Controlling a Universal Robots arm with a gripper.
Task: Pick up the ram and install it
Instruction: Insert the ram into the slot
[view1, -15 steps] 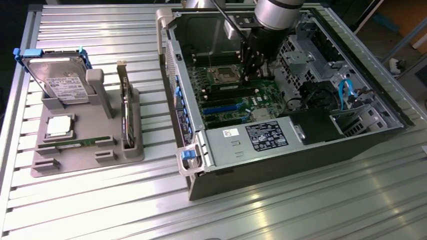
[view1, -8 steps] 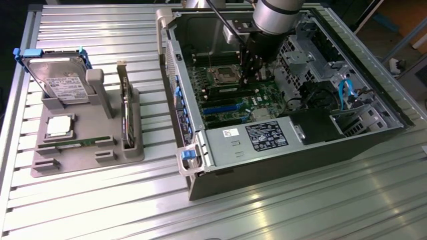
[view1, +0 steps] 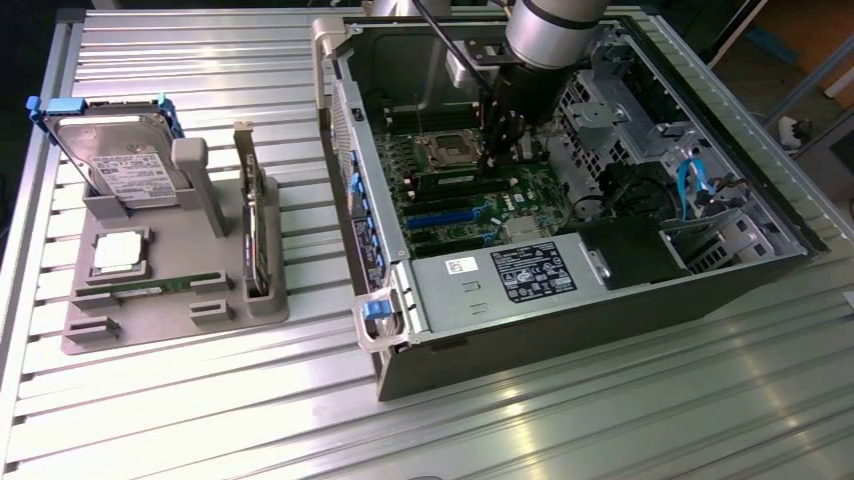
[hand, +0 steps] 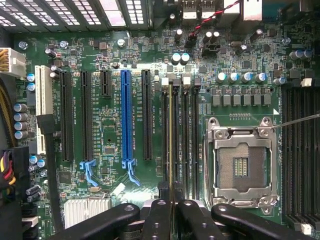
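In the exterior view, an open computer case (view1: 601, 330) is seen lying on the ribbed metal bench (view1: 534, 420), across the middle and right of the frame. The arm (view1: 554, 30) is seen entering from the top centre, and its hand (view1: 514, 150) is placed inside the case, close above the green motherboard (view1: 454, 205). At the left of the frame a grey tray (view1: 160, 335) is set on the bench. In it a hard drive (view1: 127, 160) is propped at the upper left and a square silver chip (view1: 118, 250) is laid below that. A spare green stick (view1: 154, 287) is laid flat lower still, and a dark expansion card (view1: 250, 220) is stood on edge along the tray's right side. In the wrist view, the hand (hand: 171, 207) is clamped on the ram (hand: 171, 140), which is seen edge-on as a thin pale line between the black fingers (hand: 159, 217). The ram is held upright over the bank of black memory slots (hand: 187, 140), in line with one of them, between the blue expansion slot (hand: 126, 115) and the metal CPU socket (hand: 240, 165). Whether it is seated cannot be told.
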